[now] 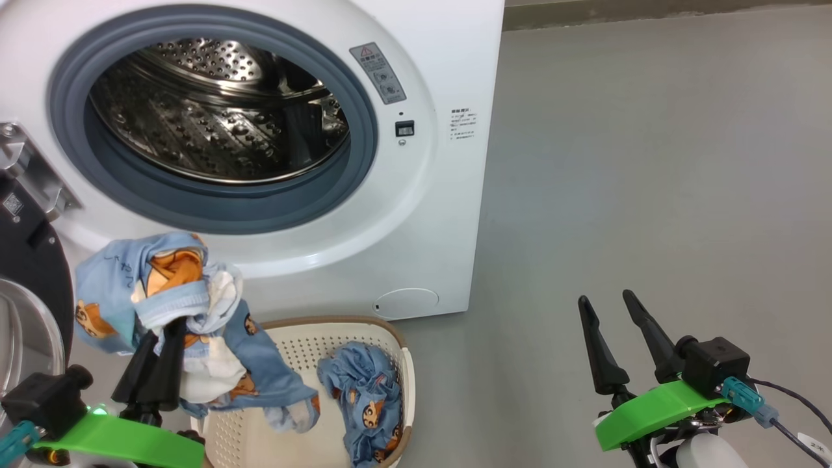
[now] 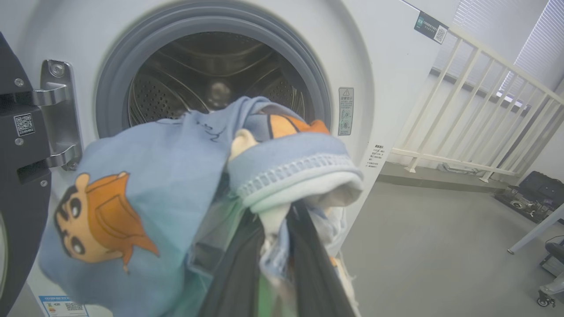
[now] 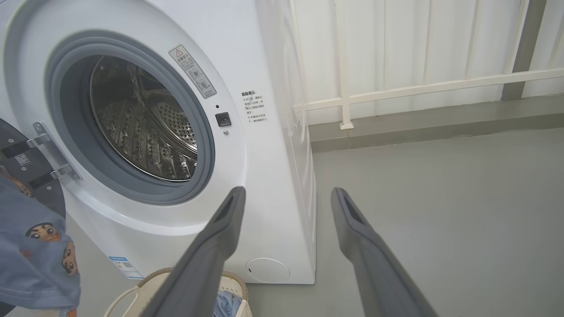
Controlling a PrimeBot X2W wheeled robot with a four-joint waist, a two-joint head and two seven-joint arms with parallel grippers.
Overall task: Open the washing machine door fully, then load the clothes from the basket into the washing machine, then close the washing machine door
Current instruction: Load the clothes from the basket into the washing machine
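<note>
The left gripper (image 1: 166, 335) has its two dark fingers drawn narrow, pinched on a bundle of the clothes (image 1: 162, 279). This is light blue fabric with orange cartoon figures and a white piece folded in. In the left wrist view the cloth bunches over the fingers (image 2: 238, 268) and covers their tips. The bundle is held up over the left end of the basket (image 1: 390, 338), just below and to the left of the drum (image 1: 214, 110) mouth. One trailing end of it hangs down over the inside of the basket.

Behind the fingers, the green wrist mount sits at the lower left of the head view, and the fingers point up that view toward the washing machine (image 1: 442, 195). A second blue piece (image 1: 364, 390) lies crumpled in the basket (toward its right wall).

The right gripper (image 1: 604, 298) stands with its fingers spread wide and nothing between them. It points up and slightly left over the bare grey floor (image 1: 650, 162), to the right of the machine and well apart from the basket.

The washing machine door (image 1: 32, 260) is swung open to the left, with its black ring and metal hinge bracket at the picture's edge. The grey gasket (image 1: 214, 208) rings the open drum.
</note>
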